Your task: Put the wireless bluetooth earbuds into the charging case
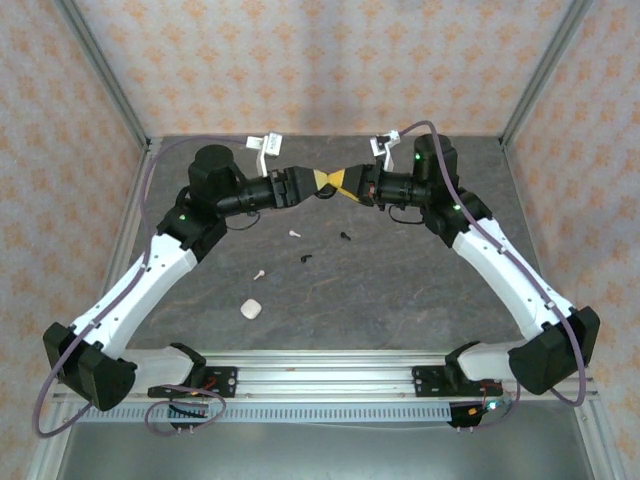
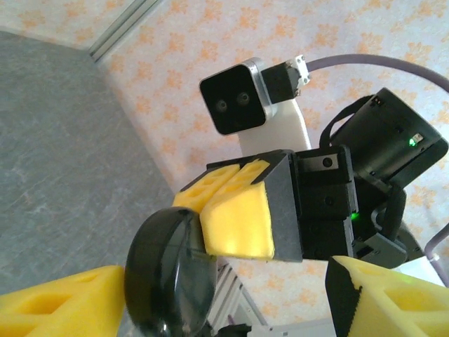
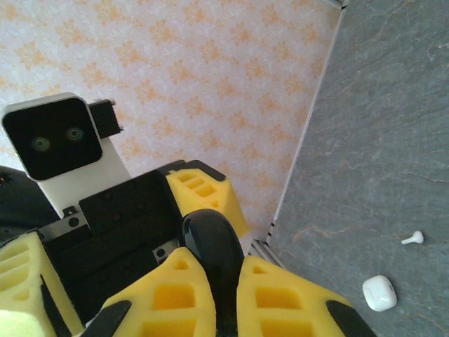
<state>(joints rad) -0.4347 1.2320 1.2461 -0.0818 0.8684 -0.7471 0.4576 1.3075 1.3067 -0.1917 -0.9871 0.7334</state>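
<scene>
Black charging case (image 2: 172,274) is up in the air over the far middle of the desk (image 1: 430,290), clamped edge-on in the right gripper (image 1: 349,185). The left gripper (image 1: 316,183) faces it nose to nose, jaws apart either side of it, so I'd say the right one alone carries it.

The buds lie toward the near edge from there: white earbud (image 1: 293,233), other white earbud (image 1: 258,272), black earbud (image 1: 345,237), second black earbud (image 1: 306,258). The first white one is on the left arm's side, so it's the left's pick imo. Its stem direction is too small to tell.

The right wrist view catches the white case (image 3: 379,293), while the left wrist view shows the black case's round face.
</scene>
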